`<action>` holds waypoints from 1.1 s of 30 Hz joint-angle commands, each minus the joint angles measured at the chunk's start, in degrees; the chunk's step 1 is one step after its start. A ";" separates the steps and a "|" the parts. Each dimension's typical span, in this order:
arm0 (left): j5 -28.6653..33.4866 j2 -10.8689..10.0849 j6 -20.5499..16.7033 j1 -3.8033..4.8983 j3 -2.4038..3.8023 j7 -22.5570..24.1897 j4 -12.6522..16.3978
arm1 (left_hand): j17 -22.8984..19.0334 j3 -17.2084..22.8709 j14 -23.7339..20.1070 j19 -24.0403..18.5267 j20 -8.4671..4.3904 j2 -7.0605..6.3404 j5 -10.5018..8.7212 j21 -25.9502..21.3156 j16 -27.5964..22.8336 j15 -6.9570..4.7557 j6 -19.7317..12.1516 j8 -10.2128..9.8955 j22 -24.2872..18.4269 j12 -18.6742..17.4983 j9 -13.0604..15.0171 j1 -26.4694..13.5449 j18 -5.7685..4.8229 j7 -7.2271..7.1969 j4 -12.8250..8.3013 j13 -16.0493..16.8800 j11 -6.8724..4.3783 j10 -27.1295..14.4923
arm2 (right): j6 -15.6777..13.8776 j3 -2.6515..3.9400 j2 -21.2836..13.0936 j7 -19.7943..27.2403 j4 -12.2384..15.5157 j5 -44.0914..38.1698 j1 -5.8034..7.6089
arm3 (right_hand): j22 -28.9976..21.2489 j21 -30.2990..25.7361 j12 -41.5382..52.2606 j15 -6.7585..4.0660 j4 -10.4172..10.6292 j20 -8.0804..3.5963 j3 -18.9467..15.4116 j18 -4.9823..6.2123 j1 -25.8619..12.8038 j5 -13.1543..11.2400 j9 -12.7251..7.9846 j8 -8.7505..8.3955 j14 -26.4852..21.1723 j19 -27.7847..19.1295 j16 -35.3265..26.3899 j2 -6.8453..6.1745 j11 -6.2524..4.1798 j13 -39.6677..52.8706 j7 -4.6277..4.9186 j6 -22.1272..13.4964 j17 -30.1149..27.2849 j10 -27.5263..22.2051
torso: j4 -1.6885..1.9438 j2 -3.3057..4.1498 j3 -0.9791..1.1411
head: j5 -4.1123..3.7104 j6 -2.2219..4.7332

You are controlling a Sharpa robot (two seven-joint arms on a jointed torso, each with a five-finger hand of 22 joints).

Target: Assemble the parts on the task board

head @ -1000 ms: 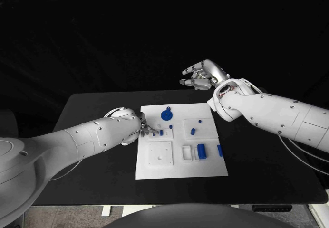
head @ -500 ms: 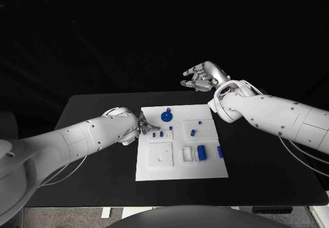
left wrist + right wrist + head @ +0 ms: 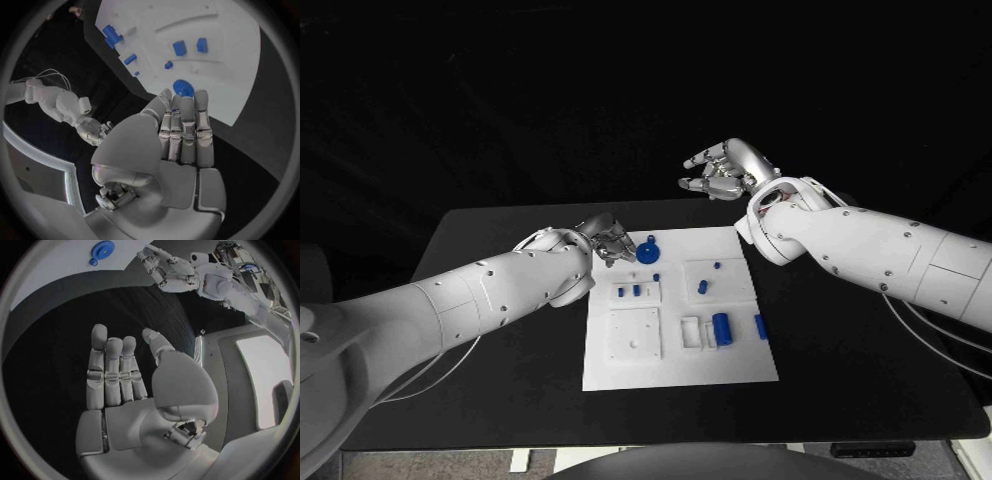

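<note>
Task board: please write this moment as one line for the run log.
left hand: open, raised at task board far-left edge, beside round blue part | right hand: open, raised beyond board | parts: on board, none held

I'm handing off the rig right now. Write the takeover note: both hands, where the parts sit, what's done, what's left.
Left hand: open, holding nothing, at the far left corner of the white board, beside the round blue part.
Right hand: open, empty, raised beyond the table's far edge.
Parts: two small blue pieces mid-board, two more to their right, a larger blue block and a slim one near the right edge.
Done: cannot tell which parts are seated.
Left: neither hand holds a part; assembly remains.
</note>
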 commanded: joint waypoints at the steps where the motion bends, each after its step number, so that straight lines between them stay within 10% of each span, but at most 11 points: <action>1: -5.28 0.85 -5.58 0.08 -0.07 8.53 -0.21 | -0.92 -0.56 0.37 -0.01 0.73 -0.02 -1.06 0.39 -1.19 0.70 1.62 -3.02 1.15 -5.91 -0.39 0.58 0.99 0.01 -1.03 -0.04 0.55 1.85 | 0.76 0.01 0.08 0.49 0.04 0.19 -0.02 | -0.10 -0.31 0.01 0.09 -0.07 0.20 0.40 0.36 -0.09 -0.01 -0.08 -0.22 -0.33 -0.15 -0.20 0.05 -0.12 -0.06 0.21 -0.27 -0.06 -0.45 | -0.08 0.11 0.08 | -0.25 0.40; 23: -23.60 7.17 3.46 -0.03 -2.52 7.37 -7.62 | -1.84 -2.42 2.76 1.30 1.39 -2.48 -0.13 3.25 -0.42 1.22 -0.89 -4.42 1.30 -9.33 -2.25 -1.42 2.10 -0.71 -3.17 -0.09 2.02 -2.49 | 0.66 0.02 0.22 0.38 1.13 0.20 0.13 | -0.11 -0.35 0.01 0.08 -0.29 0.19 0.85 0.36 -0.19 0.12 -0.08 -0.23 -0.35 -0.13 -0.22 -0.11 -0.12 -0.15 0.23 -0.28 -0.19 -0.44 | -1.83 1.68 0.56 | 0.15 1.95; 33: -25.84 7.82 5.88 -0.22 -2.79 7.54 -8.85 | -5.81 -8.14 3.13 0.51 1.27 -0.64 0.35 6.67 2.39 1.04 -0.75 -4.41 1.20 -9.36 -2.23 -0.81 2.10 -0.54 -3.02 -0.09 2.07 -3.42 | 0.53 0.02 0.13 0.33 1.53 0.20 0.44 | -0.10 -0.35 0.02 0.08 -0.35 0.19 0.92 0.37 -0.19 0.23 -0.08 -0.22 -0.33 -0.10 -0.18 -0.18 -0.13 -0.19 0.23 -0.33 -0.22 -0.42 | -2.14 2.05 0.64 | -0.18 1.99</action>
